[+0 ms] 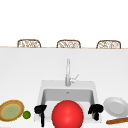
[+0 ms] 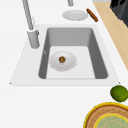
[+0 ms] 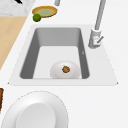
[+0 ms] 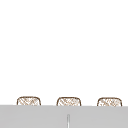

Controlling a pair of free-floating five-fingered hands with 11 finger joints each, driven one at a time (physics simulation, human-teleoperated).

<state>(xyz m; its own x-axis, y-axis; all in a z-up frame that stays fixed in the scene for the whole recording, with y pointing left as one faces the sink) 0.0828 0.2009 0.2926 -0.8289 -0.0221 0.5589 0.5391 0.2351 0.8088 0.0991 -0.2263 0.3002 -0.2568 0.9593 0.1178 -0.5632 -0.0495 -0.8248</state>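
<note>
My left hand [image 1: 40,110] hovers at the sink's front left corner, between a green lime [image 1: 26,114] and a big red ball [image 1: 67,114]. My right hand [image 1: 96,110] hangs at the front right corner, beside a white plate [image 1: 115,106]. Both hands look relaxed and hold nothing. The red ball covers the front middle of the sink [image 1: 67,93]. In the basin lies a small white dish [image 2: 62,60] with a brown lump [image 2: 62,59] on it, also seen from the right as the dish [image 3: 65,70] and lump [image 3: 65,69].
A yellow-rimmed woven plate [image 1: 11,110] lies far left next to the lime [image 2: 119,93]. A brown stick [image 1: 117,120] lies by the white plate [image 3: 35,112]. The faucet [image 1: 68,72] rises behind the basin. Three woven chair backs [image 1: 68,44] stand beyond the counter.
</note>
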